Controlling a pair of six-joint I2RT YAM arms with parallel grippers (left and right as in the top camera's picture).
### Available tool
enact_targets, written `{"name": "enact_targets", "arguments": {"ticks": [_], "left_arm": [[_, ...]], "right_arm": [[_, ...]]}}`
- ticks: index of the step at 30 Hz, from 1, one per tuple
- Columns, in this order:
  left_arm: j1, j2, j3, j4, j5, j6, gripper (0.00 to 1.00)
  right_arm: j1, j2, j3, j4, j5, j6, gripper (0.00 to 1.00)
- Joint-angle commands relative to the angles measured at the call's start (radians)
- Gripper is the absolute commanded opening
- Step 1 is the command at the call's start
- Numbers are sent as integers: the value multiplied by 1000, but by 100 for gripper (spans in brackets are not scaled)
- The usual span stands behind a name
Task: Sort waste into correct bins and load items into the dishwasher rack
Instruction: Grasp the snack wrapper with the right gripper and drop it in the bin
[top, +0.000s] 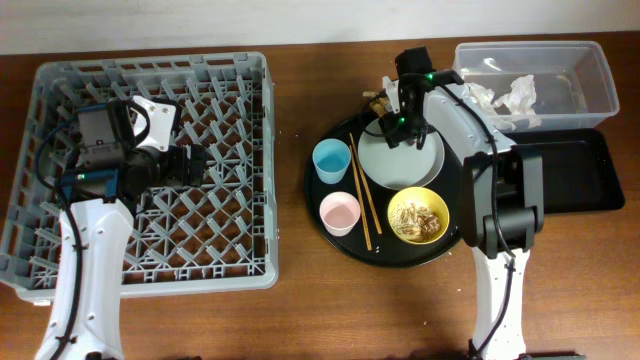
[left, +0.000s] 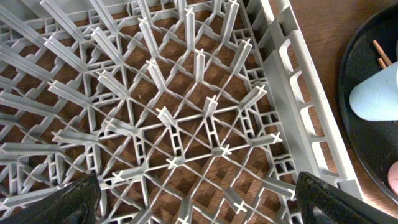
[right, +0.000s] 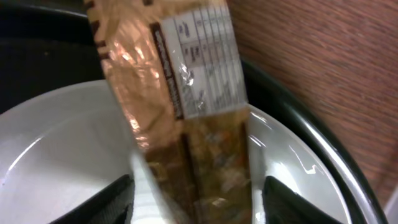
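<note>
My right gripper (top: 396, 124) (right: 196, 202) is open over the pale grey-white plate (top: 402, 162) (right: 56, 137), its fingers on either side of the brown-gold snack wrapper (right: 180, 81) (top: 378, 98). The plate sits on a round black tray (top: 330, 235) with a light-blue cup (top: 329, 160), a pink cup (top: 339, 212), wooden chopsticks (top: 361, 195) and a yellow bowl (top: 418, 216) of noodle scraps. White tissue (top: 520, 93) lies in the clear tub (top: 590, 62). The black rectangular tray (top: 575, 170) is beside it. My left gripper (top: 195, 162) (left: 199, 205) is open and empty over the grey dishwasher rack (top: 60, 80) (left: 186, 124).
In the left wrist view the rack's right wall borders the round tray (left: 360, 143), where the blue cup (left: 379, 93), the pink cup's edge (left: 393, 177) and a chopstick tip (left: 380, 53) show. More tissue (top: 480, 97) lies at the tub's left end. The right arm's base stands at the front right.
</note>
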Motion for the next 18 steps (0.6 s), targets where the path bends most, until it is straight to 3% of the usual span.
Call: {"name": "enact_targets", "arguments": {"ticks": [1, 4, 6, 10, 12, 13, 14, 15, 16, 18], "left_arm": [[-1, 5, 14, -1, 18, 8, 100], [-1, 5, 14, -1, 18, 8, 100], [-1, 5, 14, -1, 18, 8, 100], [-1, 5, 14, -1, 18, 8, 100], [-1, 5, 14, -1, 18, 8, 100], [-1, 5, 14, -1, 18, 8, 100], [-1, 5, 14, -1, 18, 8, 100], [-1, 5, 14, -1, 18, 8, 100], [-1, 5, 14, -1, 18, 8, 100], [-1, 5, 14, -1, 18, 8, 100]], "right_arm": [[-2, 26, -3, -1, 10, 12, 4], [-4, -63, 113, -144, 11, 25, 4], [-49, -172, 274, -240, 11, 162, 4], [-334, -180, 259, -191, 14, 700, 4], [-441, -177, 198, -90, 14, 1071, 4], [-449, -177, 174, -22, 11, 1083, 4], [-449, -177, 158, 35, 11, 1083, 13], [-446, -177, 157, 60, 10, 1083, 47], [-440, -177, 157, 82, 5, 1083, 67], [-444, -179, 158, 114, -89, 1035, 74]]}}
